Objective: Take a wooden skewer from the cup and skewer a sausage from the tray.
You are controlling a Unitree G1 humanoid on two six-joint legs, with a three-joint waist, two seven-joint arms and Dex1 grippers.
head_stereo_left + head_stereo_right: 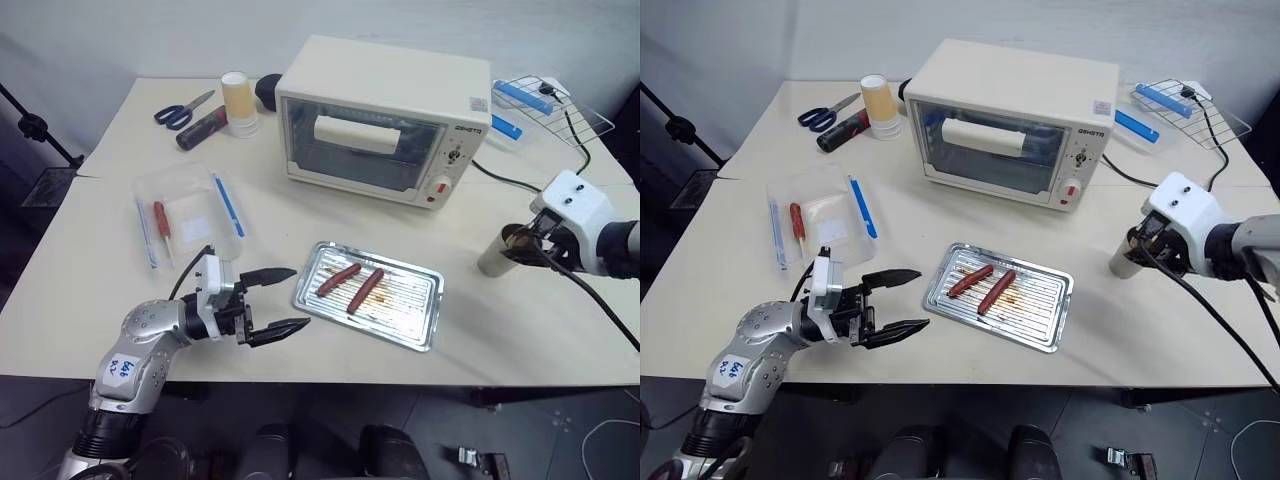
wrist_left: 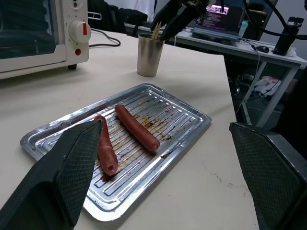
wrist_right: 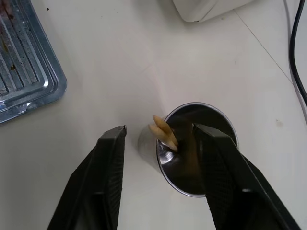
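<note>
A few wooden skewers (image 3: 163, 132) lean against the rim of the metal cup (image 3: 194, 148), their pale ends sticking up above it. In the head views the cup stands at the right of the frame on the pale surface (image 1: 100, 240), well apart from the tray (image 1: 400, 310). The right end effector (image 3: 160, 139) hangs over the cup with its fingers partly parted; one finger is over the cup's mouth, the other outside the rim, and the skewer ends stand between them. Whether the fingers touch a skewer cannot be told.

The tray lies at lower centre, with two sausages (image 1: 339, 279) side by side on its stained, ribbed base. Just beside its left edge the left end effector (image 1: 285, 298) hovers level with fingers spread wide, holding nothing.

Behind the tray is a cream toaster oven (image 1: 380, 120). A clear plastic box (image 1: 185, 215) is at left, scissors (image 1: 180, 112) and stacked paper cups (image 1: 238, 102) at upper left, and a wire rack (image 1: 550, 105) at upper right.
</note>
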